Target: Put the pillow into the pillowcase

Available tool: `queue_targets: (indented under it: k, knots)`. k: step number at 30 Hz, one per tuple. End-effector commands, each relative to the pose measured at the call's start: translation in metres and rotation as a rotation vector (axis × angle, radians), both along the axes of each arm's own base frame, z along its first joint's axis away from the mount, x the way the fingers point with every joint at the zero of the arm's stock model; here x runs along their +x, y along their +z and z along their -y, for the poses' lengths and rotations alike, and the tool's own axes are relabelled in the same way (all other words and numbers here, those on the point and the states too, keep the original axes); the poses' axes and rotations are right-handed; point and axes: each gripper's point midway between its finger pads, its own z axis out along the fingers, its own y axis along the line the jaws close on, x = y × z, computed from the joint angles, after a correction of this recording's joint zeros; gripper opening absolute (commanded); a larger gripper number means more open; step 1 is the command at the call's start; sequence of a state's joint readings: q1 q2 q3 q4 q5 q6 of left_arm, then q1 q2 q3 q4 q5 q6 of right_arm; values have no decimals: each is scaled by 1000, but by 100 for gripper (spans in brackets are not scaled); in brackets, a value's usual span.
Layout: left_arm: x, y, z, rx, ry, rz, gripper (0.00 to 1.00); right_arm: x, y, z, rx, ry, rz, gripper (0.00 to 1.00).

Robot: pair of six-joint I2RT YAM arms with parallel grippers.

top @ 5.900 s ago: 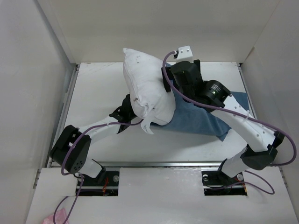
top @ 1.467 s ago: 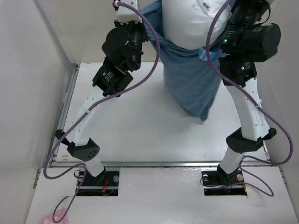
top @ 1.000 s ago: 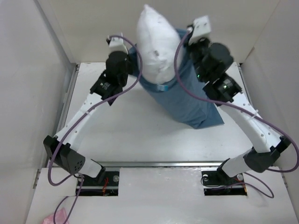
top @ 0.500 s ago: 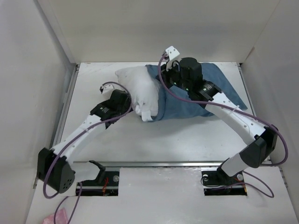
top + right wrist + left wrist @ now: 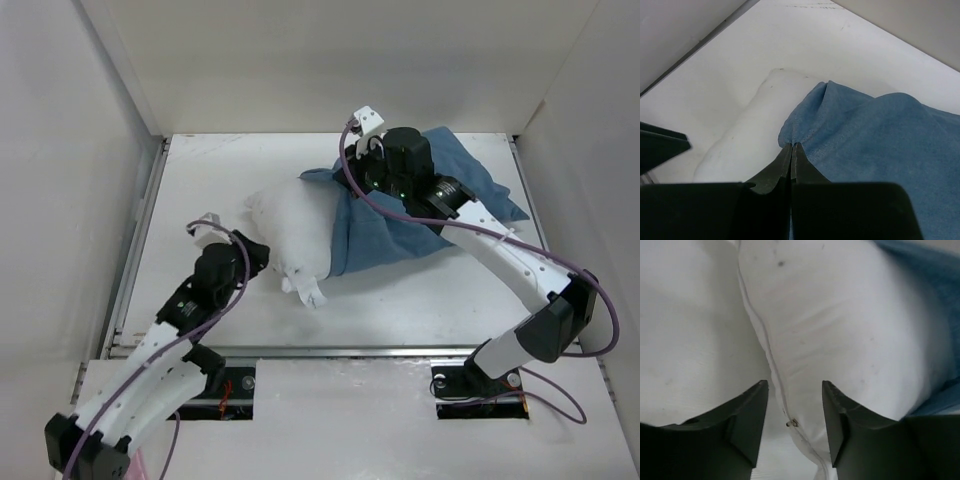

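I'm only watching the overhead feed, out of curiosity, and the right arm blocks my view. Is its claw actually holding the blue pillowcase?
Observer: Yes. Its wrist camera shows the right claw shut, pinching a folded edge of the pillowcase.
Visitor: And does the left claw hold the pillow?
Observer: No. The left claw is open, and the pillow lies just ahead of it, ungripped.
Visitor: What is it aimed at?
Observer: The pillow's side seam runs down toward the gap of that open claw.
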State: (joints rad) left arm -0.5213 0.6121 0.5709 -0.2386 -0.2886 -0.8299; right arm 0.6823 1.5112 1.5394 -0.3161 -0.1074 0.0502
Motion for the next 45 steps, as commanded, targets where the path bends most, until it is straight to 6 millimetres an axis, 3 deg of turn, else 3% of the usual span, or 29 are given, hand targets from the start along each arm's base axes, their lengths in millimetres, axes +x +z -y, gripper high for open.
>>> queue_targets:
  k: [1, 2, 4, 5, 6, 8, 9, 11, 12, 13, 14, 15, 16, 18, 27, 29, 31, 32, 33, 34, 35, 36, 37, 38, 40, 41, 42, 45]
  knots:
    - [11, -18, 36, -20, -160, 3, 41, -9, 13, -9, 50, 50, -2, 0]
    - [15, -33, 47, -32, -200, -11, 37, -18, 10, -15, 49, 89, -16, 0]
    - [21, -40, 61, -49, -251, 5, 37, -29, 1, -27, 45, 146, -56, 0]
    - [26, -38, 67, -46, -281, 27, 32, -44, -9, -43, 34, 212, -87, 0]
    - [32, -50, 74, -44, -298, 4, 30, -52, -13, -51, 16, 239, -93, 0]
    - [47, -30, 93, -69, -359, 91, 25, -71, -31, -73, -48, 334, -118, 0]
    - [53, -25, 99, -69, -380, 112, 18, -94, -25, -94, -42, 414, -118, 0]
    - [68, -9, 122, -66, -450, 164, 13, -119, -49, -119, -104, 537, -181, 0]
    - [71, -3, 131, -76, -475, 177, 11, -145, -50, -134, -96, 646, -215, 0]
    - [74, -4, 143, -82, -508, 170, 8, -156, -34, -147, -72, 712, -197, 0]
    - [80, 15, 151, -93, -533, 225, 5, -165, -51, -159, -95, 770, -244, 0]
    - [76, 20, 161, -106, -572, 241, 5, -174, -48, -166, -88, 816, -256, 0]
    - [73, 26, 166, -117, -591, 263, 5, -183, -26, -176, -52, 880, -223, 0]
    - [67, 27, 173, -157, -617, 273, 5, -183, -32, -184, -61, 914, -247, 0]
    - [35, 17, 175, -222, -667, 250, 5, -159, 7, -196, 9, 821, -83, 0]
    - [30, -3, 166, -198, -638, 193, 5, -151, 3, -192, -6, 758, -99, 15]
    - [24, -16, 153, -177, -592, 128, 17, -140, -2, -180, -40, 654, -98, 35]
    - [26, -21, 145, -163, -538, 103, 26, -138, -5, -174, -47, 609, -127, 54]
    - [28, -24, 134, -144, -496, 84, 36, -125, -5, -166, -62, 512, -114, 59]
    - [28, -15, 122, -135, -450, 97, 55, -120, -14, -157, -83, 456, -127, 64]
    - [27, -32, 103, -90, -357, 24, 60, -118, 5, -141, -51, 378, -118, 76]
    - [27, -33, 89, -76, -301, 7, 66, -115, 9, -129, -50, 323, -110, 82]
    - [25, -35, 79, -62, -256, -7, 70, -102, 0, -111, -77, 206, -100, 87]
    - [19, -32, 61, -37, -205, -24, 72, -101, 24, -89, -29, 131, -65, 95]
    - [18, -23, 40, -21, -109, 0, 79, -86, 35, -55, 15, -74, -42, 100]
    - [16, -10, 31, -34, -82, 40, 81, -85, 22, -40, -4, -132, -52, 100]
    - [16, -1, 26, -45, -54, 59, 82, -89, 35, -18, 47, -201, -55, 100]
    - [19, 20, 27, -42, -69, 137, 88, -84, 17, 37, 13, -422, -87, 100]
